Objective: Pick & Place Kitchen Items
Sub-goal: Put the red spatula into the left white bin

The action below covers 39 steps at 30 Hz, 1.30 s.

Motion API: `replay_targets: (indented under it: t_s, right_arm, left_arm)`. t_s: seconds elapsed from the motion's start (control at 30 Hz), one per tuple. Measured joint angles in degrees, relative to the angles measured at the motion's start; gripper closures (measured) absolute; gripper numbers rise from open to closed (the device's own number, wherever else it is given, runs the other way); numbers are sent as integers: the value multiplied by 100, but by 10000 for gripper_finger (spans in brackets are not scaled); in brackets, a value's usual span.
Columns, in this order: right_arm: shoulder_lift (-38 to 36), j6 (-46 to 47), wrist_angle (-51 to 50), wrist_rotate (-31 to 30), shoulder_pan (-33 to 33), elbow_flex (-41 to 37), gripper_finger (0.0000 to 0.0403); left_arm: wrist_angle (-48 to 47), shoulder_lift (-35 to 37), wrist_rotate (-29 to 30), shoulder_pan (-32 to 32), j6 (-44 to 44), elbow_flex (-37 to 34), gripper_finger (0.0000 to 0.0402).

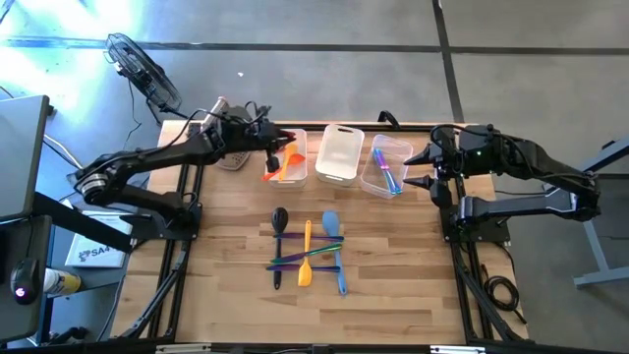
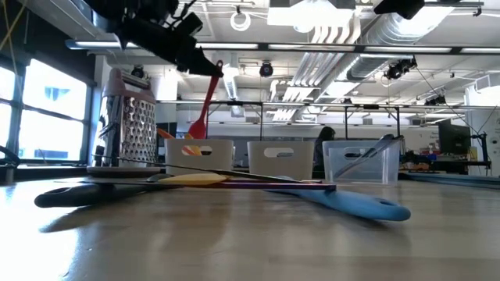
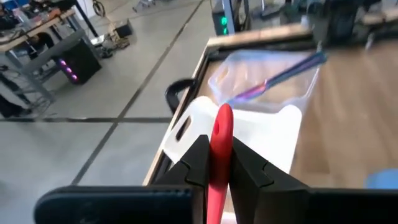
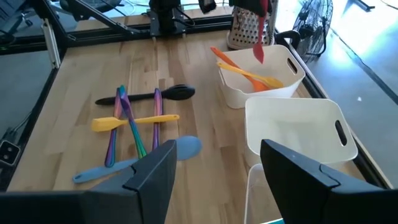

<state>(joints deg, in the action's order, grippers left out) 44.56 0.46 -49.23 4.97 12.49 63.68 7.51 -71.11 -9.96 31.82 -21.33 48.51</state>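
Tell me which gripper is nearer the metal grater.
Left. The left gripper, shut on the red spatula, hangs over the bin beside the grater; the right gripper waits open across the table.

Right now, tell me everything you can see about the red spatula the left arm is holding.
The red spatula looks like smooth, slim plastic, with a thin handle and a flat blade at its lower end. It hangs nearly upright, slightly tilted, blade down. The left gripper is shut on its handle, one dark finger on each side. It is in the air above the left bin, which holds orange utensils. Nothing but the fingers touches it.
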Motion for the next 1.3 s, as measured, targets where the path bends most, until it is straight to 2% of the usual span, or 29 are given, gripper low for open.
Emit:
replay_targets:
  t_s: [0.17, 0.43, 0.7, 0.93, 1.3]
  right_arm:
    - [0, 126, 7, -8, 0, 0, 176]
    - [3, 4, 192, -56, 0, 0, 176]
    - [225, -351, 389, -39, -2, 0, 176]
    - [390, -463, 400, 110, 0, 0, 176]
    - [389, -480, 404, 185, 0, 0, 176]
  left_arm:
    - [-91, -218, 12, 146, -294, 0, 356]
    - [-471, -605, -448, 444, -210, 4, 372]
    - [-460, -758, -488, 530, 138, 4, 356]
    - [-442, -758, -1050, 530, 937, 4, 354]
    - [-455, -758, -951, 528, 1430, 4, 353]
